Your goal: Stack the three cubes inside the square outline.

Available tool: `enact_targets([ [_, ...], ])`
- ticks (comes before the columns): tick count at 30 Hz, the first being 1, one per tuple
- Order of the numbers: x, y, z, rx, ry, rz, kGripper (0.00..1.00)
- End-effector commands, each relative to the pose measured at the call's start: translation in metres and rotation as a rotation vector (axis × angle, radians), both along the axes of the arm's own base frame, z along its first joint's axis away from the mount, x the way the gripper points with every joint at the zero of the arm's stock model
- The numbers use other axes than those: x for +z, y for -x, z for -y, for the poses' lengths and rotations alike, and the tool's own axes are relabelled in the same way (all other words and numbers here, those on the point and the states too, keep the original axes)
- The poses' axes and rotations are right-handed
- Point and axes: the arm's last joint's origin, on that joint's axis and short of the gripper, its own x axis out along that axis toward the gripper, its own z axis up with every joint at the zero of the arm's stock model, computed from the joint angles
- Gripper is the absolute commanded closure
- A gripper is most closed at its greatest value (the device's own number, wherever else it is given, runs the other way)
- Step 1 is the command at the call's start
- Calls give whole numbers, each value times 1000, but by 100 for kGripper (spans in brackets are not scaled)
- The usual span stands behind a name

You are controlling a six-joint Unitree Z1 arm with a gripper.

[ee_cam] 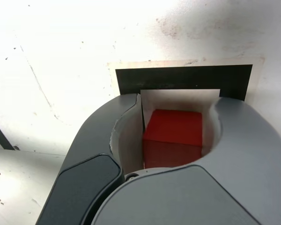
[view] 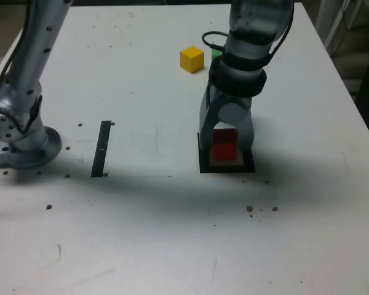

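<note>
Scuffed white table (view: pixel 141 227), end effector (view: pixel 226 146) slightly parted around red cube (view: pixel 225 145) inside square outline (view: pixel 204 167).

The white table (view: pixel 154 233), speckled with dark spots, carries the square outline (view: pixel 204 167) with the red cube (view: pixel 224 147) inside it, the yellow cube (view: pixel 192 59) beyond it, and a thin black strip (view: pixel 101 149) off toward the exterior view's left.

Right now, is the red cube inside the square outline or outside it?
Inside: the red cube sits on the pale centre of the square outline, between the gripper jaws.
</note>
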Motion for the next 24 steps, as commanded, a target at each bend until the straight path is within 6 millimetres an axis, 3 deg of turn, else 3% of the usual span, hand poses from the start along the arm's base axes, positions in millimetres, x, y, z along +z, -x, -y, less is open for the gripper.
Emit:
enact_targets([
  [1,-2,0,1,-3,-1,-5,1],
  [12,5,6,0,-5,-11,13,1],
  [18,26,19,-5,-3,-52,34,1],
  [24,48,35,-27,34,-89,32,0],
])
